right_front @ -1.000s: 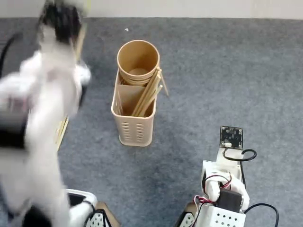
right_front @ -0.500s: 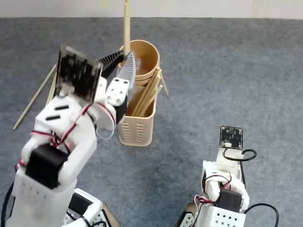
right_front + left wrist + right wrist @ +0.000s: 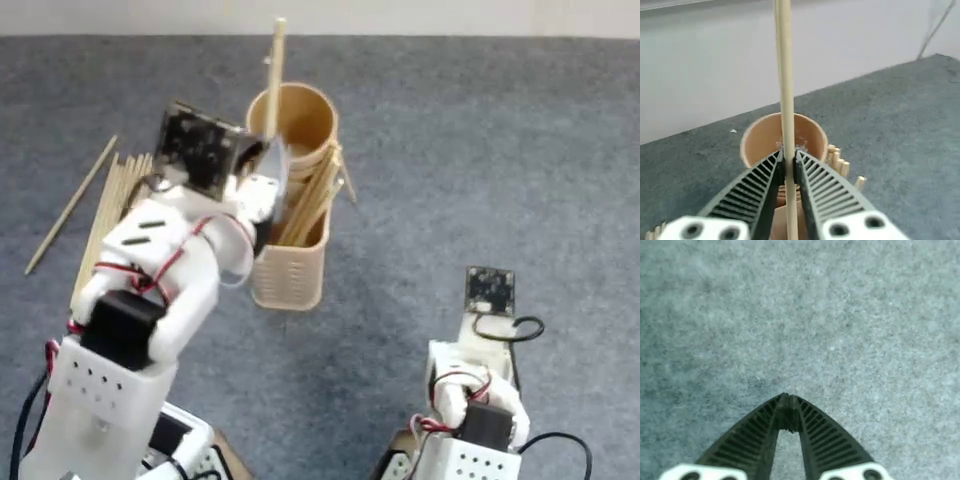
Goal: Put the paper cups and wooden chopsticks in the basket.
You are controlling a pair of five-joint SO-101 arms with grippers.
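I see my left gripper (image 3: 788, 159) pinching a chopstick (image 3: 784, 75) above the cup (image 3: 759, 141). Overhead adds loose chopsticks (image 3: 112, 200) at nine o'clock (arm now nearer the basket (image 3: 285, 275) than before).

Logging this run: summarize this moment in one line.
left gripper: shut on chopstick by paper cup | right gripper: shut | loose chopsticks: beside basket

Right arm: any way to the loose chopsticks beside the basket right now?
Probably not. The right gripper sits shut over bare carpet, and the left arm and basket stand between it and the loose chopsticks.
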